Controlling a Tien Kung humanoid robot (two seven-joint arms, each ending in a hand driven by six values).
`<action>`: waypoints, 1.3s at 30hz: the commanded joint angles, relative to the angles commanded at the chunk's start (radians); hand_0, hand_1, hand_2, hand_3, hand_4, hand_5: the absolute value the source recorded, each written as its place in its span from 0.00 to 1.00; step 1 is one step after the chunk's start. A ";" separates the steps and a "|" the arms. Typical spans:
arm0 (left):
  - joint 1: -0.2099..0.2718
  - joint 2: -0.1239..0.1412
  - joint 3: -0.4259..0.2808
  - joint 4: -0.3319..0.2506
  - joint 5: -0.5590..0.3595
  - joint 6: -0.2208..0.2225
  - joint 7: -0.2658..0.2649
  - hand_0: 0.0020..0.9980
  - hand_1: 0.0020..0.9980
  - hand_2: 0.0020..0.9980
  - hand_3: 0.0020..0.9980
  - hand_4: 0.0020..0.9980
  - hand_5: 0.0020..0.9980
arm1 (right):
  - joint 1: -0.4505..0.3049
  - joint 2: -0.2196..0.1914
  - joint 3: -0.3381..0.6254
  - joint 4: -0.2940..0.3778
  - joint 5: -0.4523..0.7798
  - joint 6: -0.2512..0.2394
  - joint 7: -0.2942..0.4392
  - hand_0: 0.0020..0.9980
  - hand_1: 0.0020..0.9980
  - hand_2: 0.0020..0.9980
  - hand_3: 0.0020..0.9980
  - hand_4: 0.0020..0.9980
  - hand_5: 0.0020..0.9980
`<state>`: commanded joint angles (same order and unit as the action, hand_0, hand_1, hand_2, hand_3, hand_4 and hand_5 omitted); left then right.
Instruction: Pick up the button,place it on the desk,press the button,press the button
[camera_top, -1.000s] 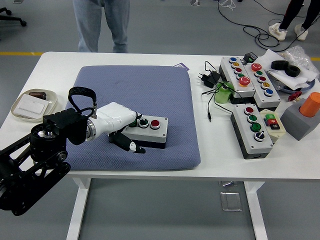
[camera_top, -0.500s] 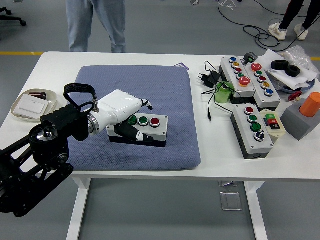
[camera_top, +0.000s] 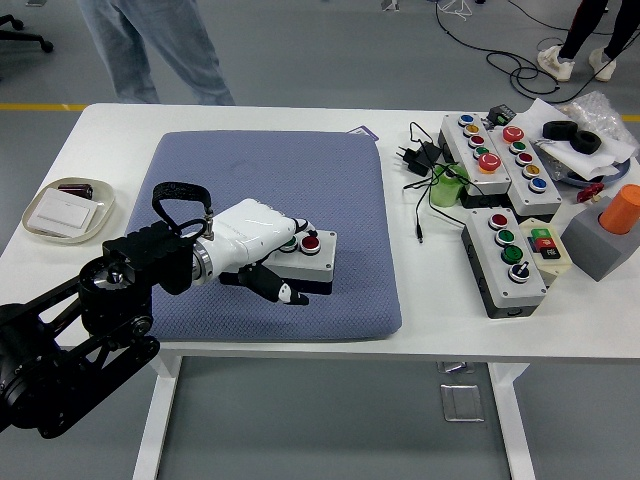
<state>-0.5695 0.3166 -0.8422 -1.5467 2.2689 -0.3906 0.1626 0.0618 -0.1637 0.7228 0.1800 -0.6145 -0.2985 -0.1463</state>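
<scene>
A grey button box with a white top lies on the blue mat, near the mat's front edge. Its red button shows at the right end; the buttons to the left of it are mostly hidden. My left hand, white with black fingers, lies over the box's left half. Its fingertips hover above the box beside the red button. The thumb sticks out in front of the box, free of it. The hand holds nothing.
A shallow dish with a white card sits at the table's left edge. At the right stand more button boxes, a green cup, a plug with cable and an orange cylinder. A person's legs show at the far side.
My left hand drew back and up off the box half a second ago, then came forward and down again, still above its top. The person has stepped left.
</scene>
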 joint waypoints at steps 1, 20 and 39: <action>0.000 0.001 0.001 0.005 0.000 -0.004 0.000 0.06 0.08 0.13 0.85 0.99 0.67 | 0.001 0.000 -0.001 0.000 0.002 0.000 0.000 0.63 0.46 0.53 0.58 0.27 0.01; -0.009 0.013 0.027 0.020 0.000 -0.074 -0.017 0.06 0.08 0.14 0.83 0.98 0.64 | 0.005 0.000 0.000 0.000 0.002 0.000 0.001 0.63 0.46 0.53 0.58 0.27 0.01; 0.005 0.011 -0.078 -0.027 0.000 0.337 0.192 0.11 0.19 0.22 0.97 1.00 0.97 | 0.007 0.001 0.004 0.000 0.001 -0.001 0.001 0.63 0.46 0.53 0.58 0.27 0.01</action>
<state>-0.5641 0.3281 -0.9202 -1.5737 2.2689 -0.0538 0.3548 0.0688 -0.1624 0.7270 0.1800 -0.6131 -0.2998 -0.1456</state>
